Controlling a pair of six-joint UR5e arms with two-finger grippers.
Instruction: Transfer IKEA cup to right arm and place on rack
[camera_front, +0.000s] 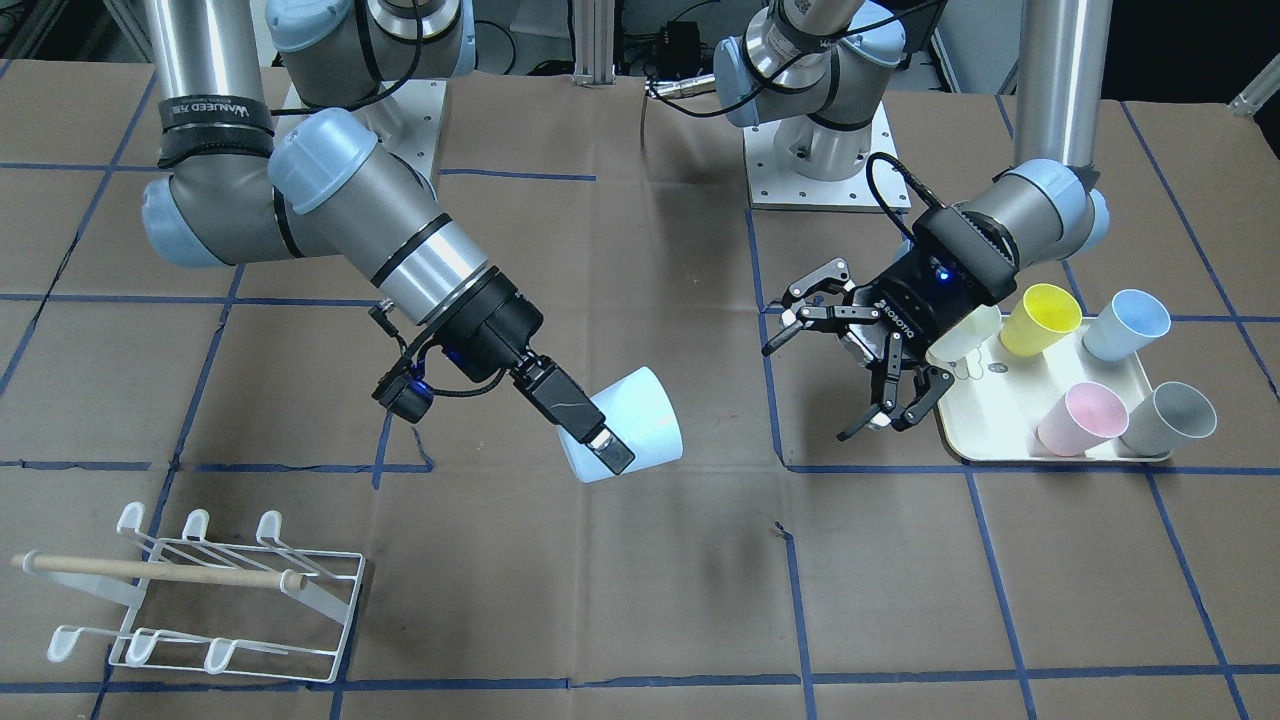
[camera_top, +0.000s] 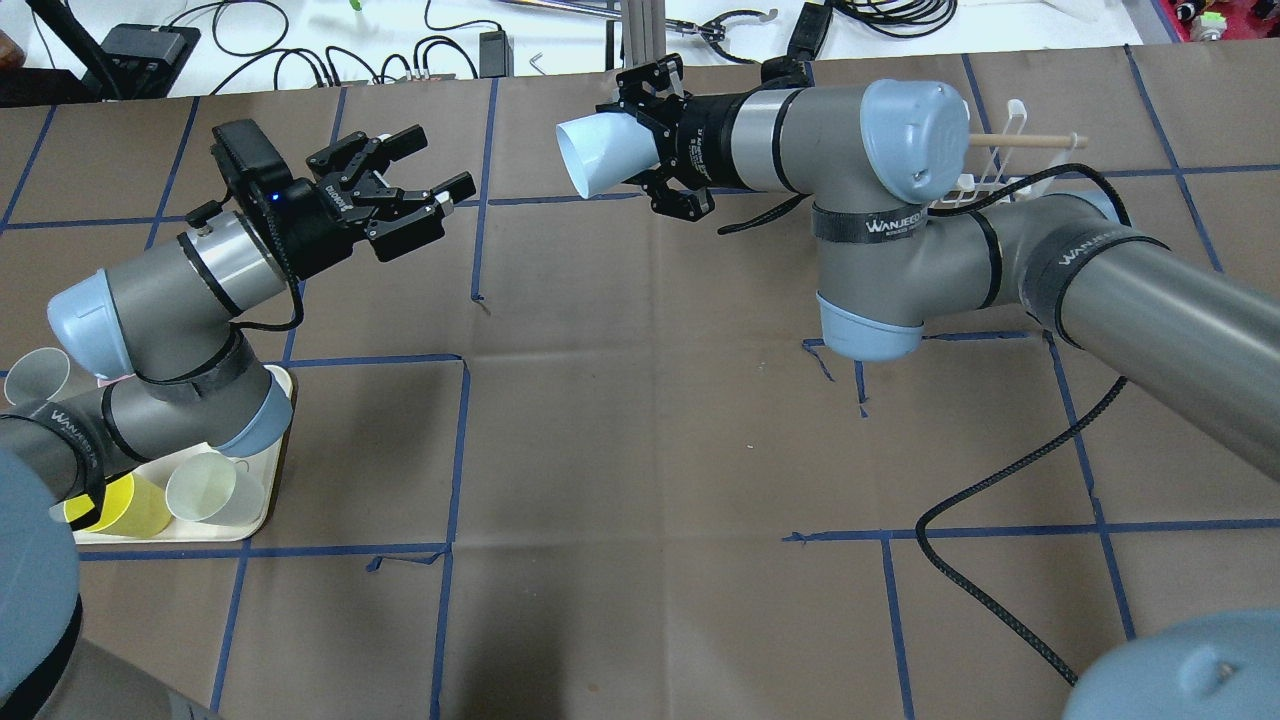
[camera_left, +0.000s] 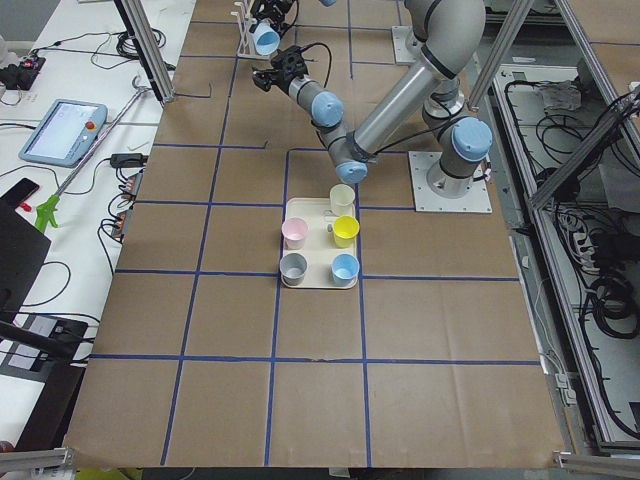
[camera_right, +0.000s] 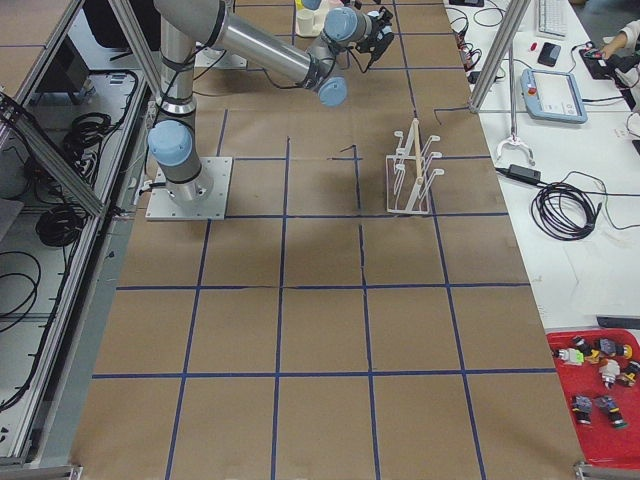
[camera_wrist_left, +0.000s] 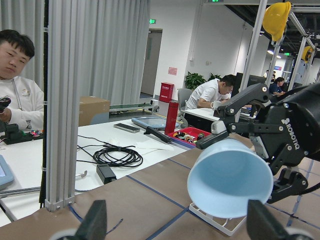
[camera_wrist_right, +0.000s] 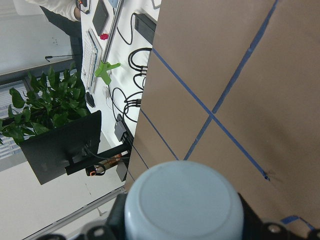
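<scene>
My right gripper (camera_front: 622, 432) is shut on a pale blue cup (camera_front: 640, 420) and holds it tilted above the middle of the table. In the overhead view the cup (camera_top: 600, 155) points its open mouth toward my left gripper (camera_top: 432, 168). The left gripper (camera_front: 832, 372) is open and empty, well apart from the cup. The left wrist view shows the cup's mouth (camera_wrist_left: 230, 177) ahead. The right wrist view shows its base (camera_wrist_right: 182, 200) between the fingers. The white wire rack (camera_front: 200, 590) with its wooden dowel stands on the right arm's side of the table.
A cream tray (camera_front: 990, 412) beside the left gripper holds a yellow cup (camera_front: 1040, 318), a blue cup (camera_front: 1125, 325), a pink cup (camera_front: 1080, 418), a grey cup (camera_front: 1168, 420) and a cream cup (camera_front: 965, 340). Brown paper with blue tape lines covers the table.
</scene>
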